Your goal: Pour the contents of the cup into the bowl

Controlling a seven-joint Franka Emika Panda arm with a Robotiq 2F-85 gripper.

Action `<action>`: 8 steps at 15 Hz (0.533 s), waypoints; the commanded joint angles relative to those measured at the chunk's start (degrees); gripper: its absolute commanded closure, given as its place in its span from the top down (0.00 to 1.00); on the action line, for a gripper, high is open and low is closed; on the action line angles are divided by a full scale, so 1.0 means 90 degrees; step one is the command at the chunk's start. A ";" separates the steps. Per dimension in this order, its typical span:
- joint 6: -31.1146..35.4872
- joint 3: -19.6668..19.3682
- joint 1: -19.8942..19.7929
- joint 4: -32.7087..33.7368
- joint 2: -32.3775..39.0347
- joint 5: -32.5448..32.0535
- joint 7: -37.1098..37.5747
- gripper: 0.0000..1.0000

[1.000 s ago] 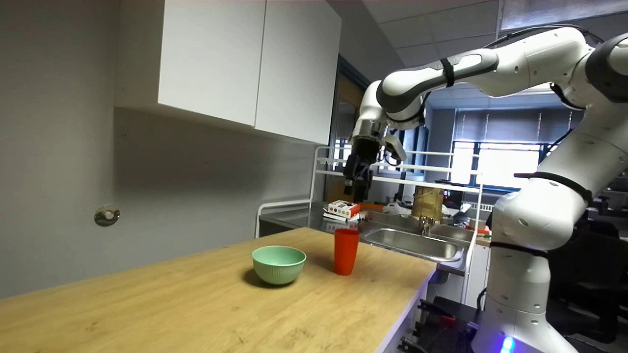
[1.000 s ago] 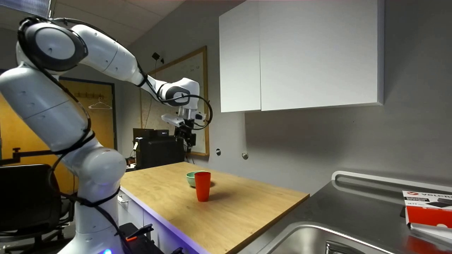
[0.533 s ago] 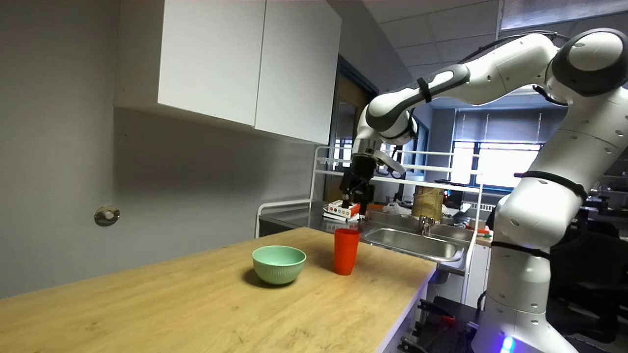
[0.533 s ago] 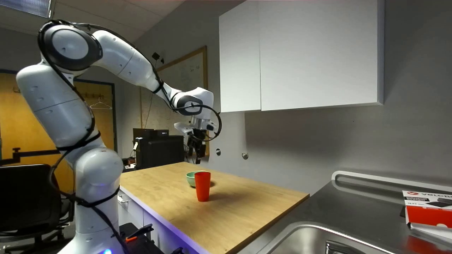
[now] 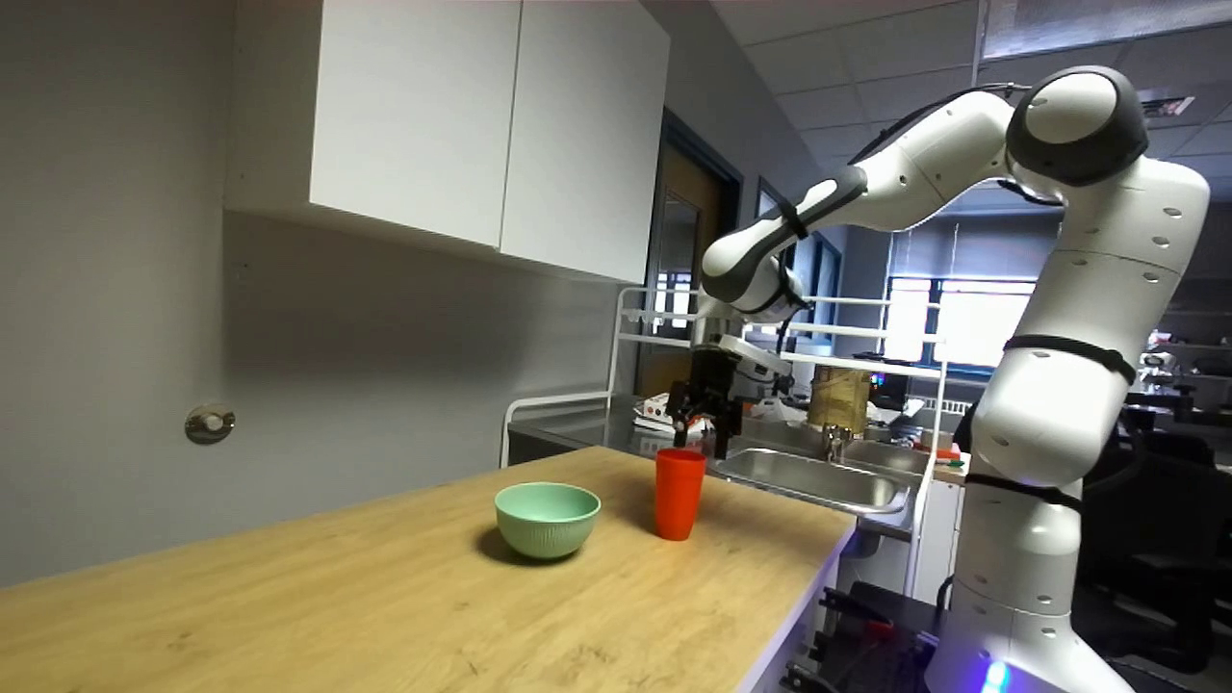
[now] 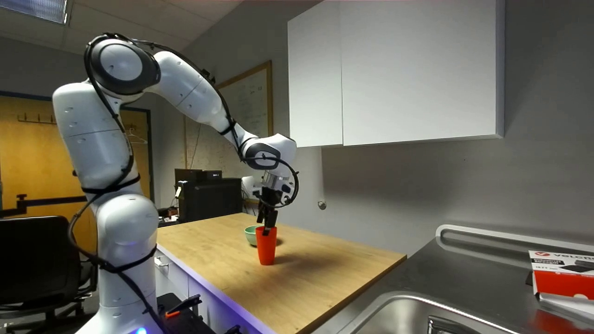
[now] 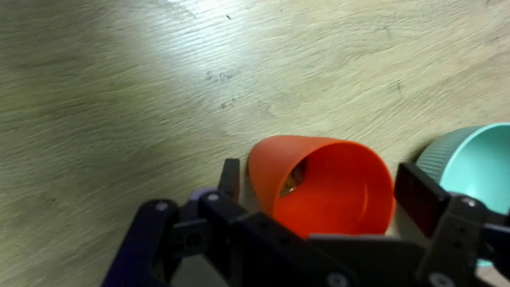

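The red-orange cup (image 5: 680, 499) stands upright on the wooden table in both exterior views, also here (image 6: 266, 249). In the wrist view the cup (image 7: 269, 157) shows its open mouth, with small brownish contents (image 7: 294, 180) at its bottom. The pale green bowl (image 5: 547, 527) stands beside the cup; it is partly behind the cup in an exterior view (image 6: 250, 236). It is cut off at the right edge of the wrist view (image 7: 440, 156). My gripper (image 5: 702, 445) is open, pointing down at the cup's top (image 6: 263, 226). In the wrist view its fingers (image 7: 320, 175) are on either side of the cup.
The wooden table (image 5: 366, 616) ends at a counter with a metal sink (image 5: 813, 479) and a white rack (image 5: 837, 364). A red-white box (image 6: 564, 280) lies on the counter. A white wall cabinet (image 6: 408, 69) hangs above the table.
My arm has come down steadily, from well above the table to the height of the cup's rim. The cup and bowl have not moved.
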 commanded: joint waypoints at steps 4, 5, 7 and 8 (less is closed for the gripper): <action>0.0162 -0.0122 -0.0170 0.0301 0.0799 0.0341 0.0329 1.00; 0.0237 -0.0119 -0.0182 0.0305 0.0839 0.0353 0.0389 0.87; 0.0284 -0.0111 -0.0190 0.0351 0.0906 0.0393 0.0464 0.67; 0.0298 -0.0100 -0.0190 0.0378 0.0928 0.0401 0.0515 0.60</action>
